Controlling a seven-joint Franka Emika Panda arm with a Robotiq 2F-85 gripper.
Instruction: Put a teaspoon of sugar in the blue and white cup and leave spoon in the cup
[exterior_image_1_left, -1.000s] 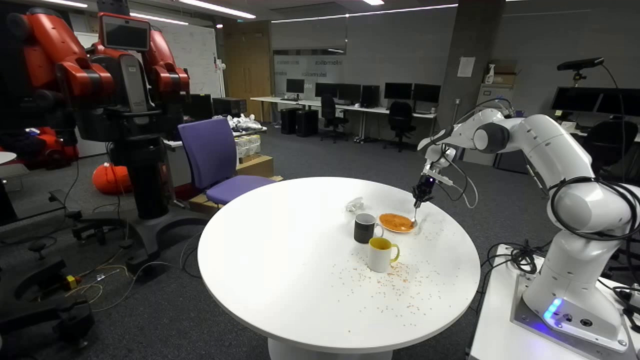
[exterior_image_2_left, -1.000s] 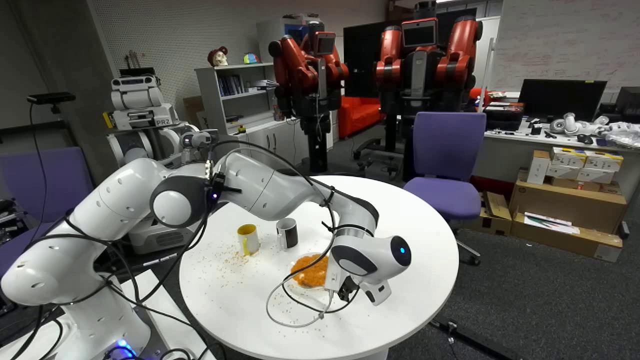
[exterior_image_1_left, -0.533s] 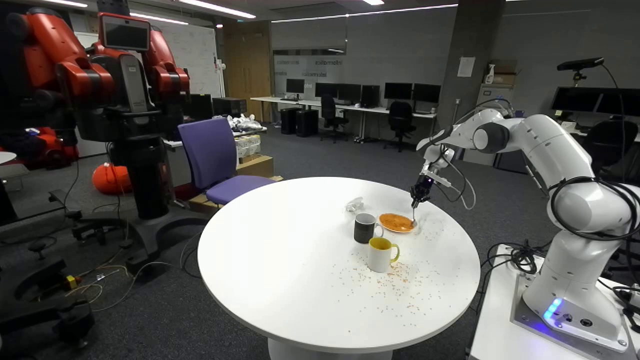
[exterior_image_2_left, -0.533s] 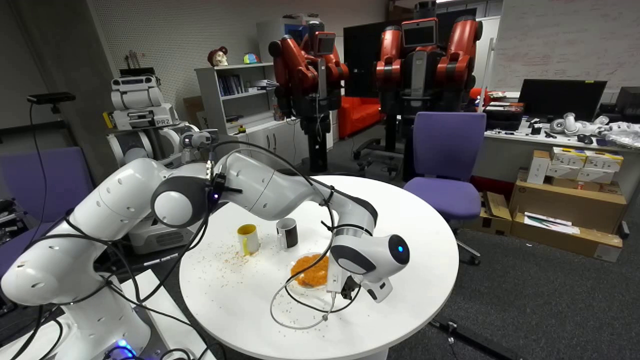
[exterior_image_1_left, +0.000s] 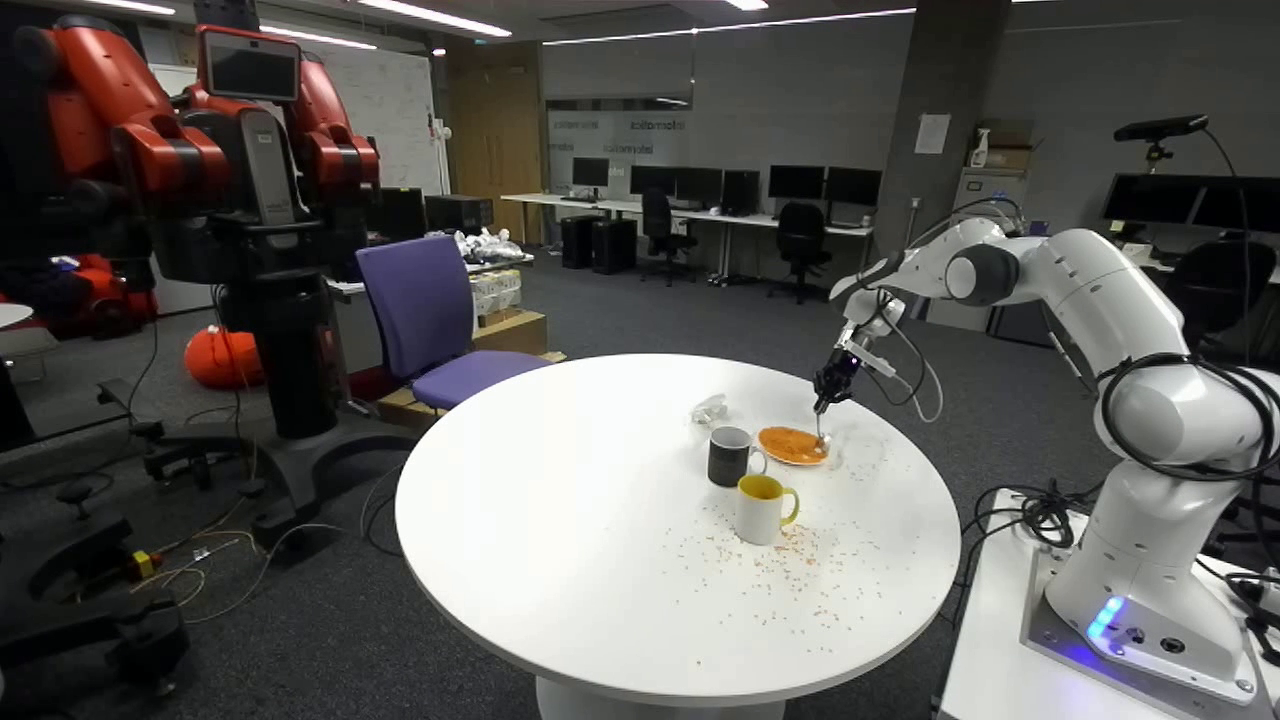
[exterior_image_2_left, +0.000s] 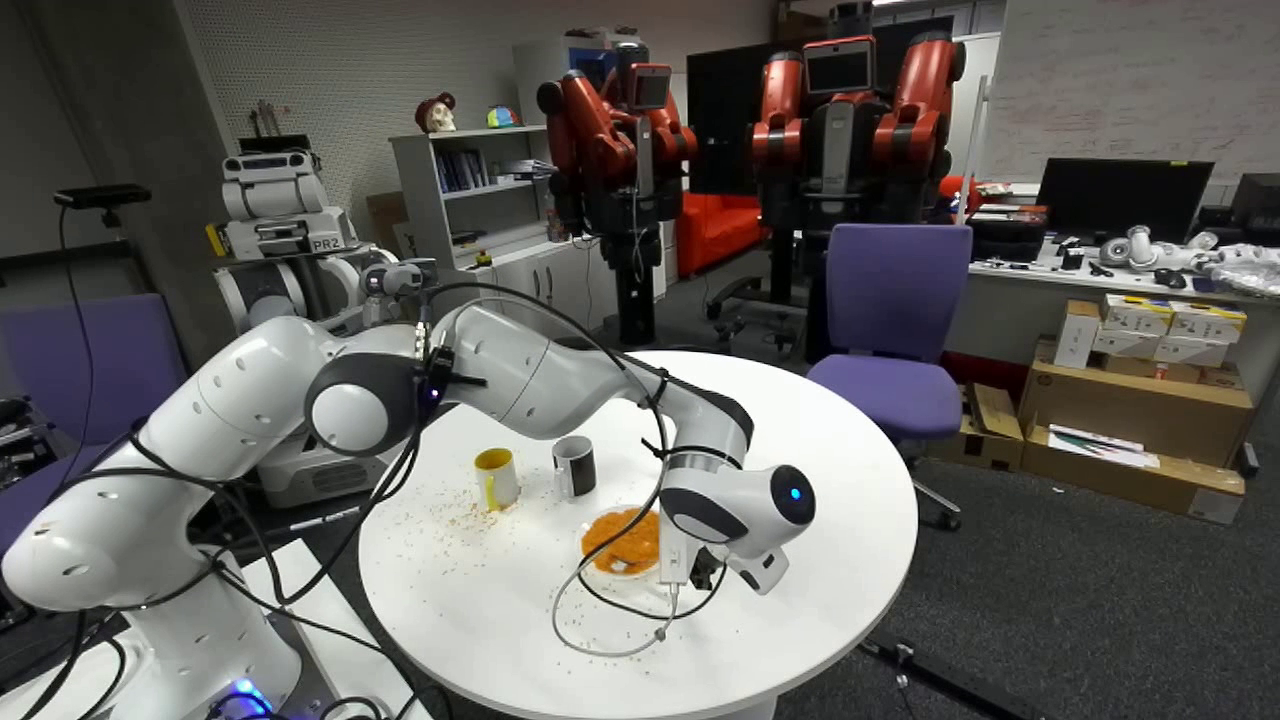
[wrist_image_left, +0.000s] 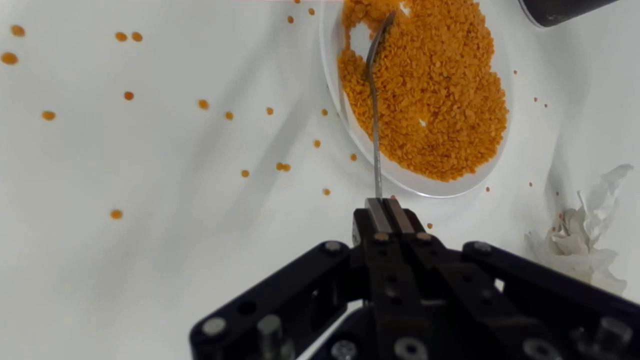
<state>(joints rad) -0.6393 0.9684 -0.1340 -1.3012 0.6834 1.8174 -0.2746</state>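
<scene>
Spoon (wrist_image_left: 374, 112) is poking out ahead of the gripper (wrist_image_left: 385, 204), fingers pinched right together on its handle. Bowl end's at the orange grains (wrist_image_left: 435, 100) on the plate (wrist_image_left: 442, 188), just past the fingertips. In both exterior views the dark mug (exterior_image_1_left: 727, 462) sits beyond the plate from the gripper, yellow-lined mug (exterior_image_1_left: 758, 517) further off.

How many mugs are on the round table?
2: the dark mug, beside the plate, and the yellow-lined mug, farther from it. The arm covers some of the table in an exterior view, but no third mug shows in any view.
</scene>
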